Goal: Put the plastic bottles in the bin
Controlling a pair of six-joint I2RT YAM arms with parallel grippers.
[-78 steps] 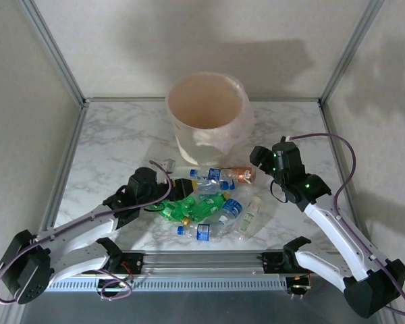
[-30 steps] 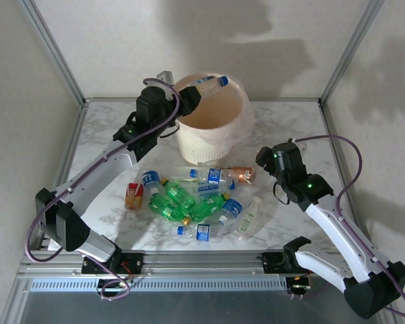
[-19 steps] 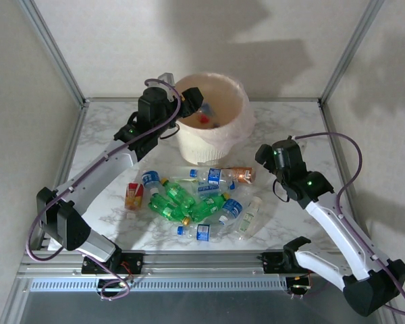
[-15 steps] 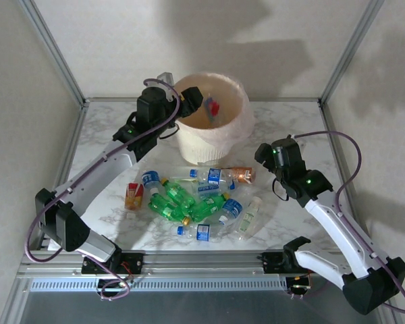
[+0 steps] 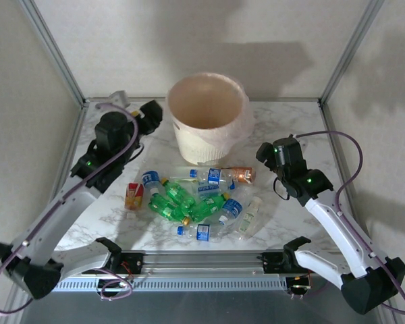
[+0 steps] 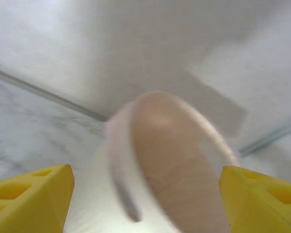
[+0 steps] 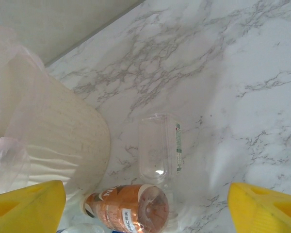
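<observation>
The cream-white bin (image 5: 206, 115) stands at the back centre, its liner over the rim. Plastic bottles lie in a heap in front of it: green ones (image 5: 177, 200), clear ones with blue labels (image 5: 212, 177), a copper-brown one (image 5: 241, 175) and a red-labelled one (image 5: 133, 196) at the left. My left gripper (image 5: 150, 113) hangs open and empty just left of the bin's rim; the left wrist view shows the bin (image 6: 174, 160) blurred between the yellow fingertips (image 6: 31, 191). My right gripper (image 5: 263, 152) is open above the copper-brown bottle (image 7: 131, 206) and a clear bottle (image 7: 160, 148).
Metal frame posts (image 5: 57, 57) and a rail (image 5: 209, 260) bound the marble table (image 5: 297, 121). The bin's wall (image 7: 53, 136) stands close on the left of the right gripper. Bare marble lies to the right and back left of the heap.
My left gripper carried a blue-capped bottle from the heap to the bin, let it fall inside, then drew back to the left of the rim. The right arm barely shifted.
</observation>
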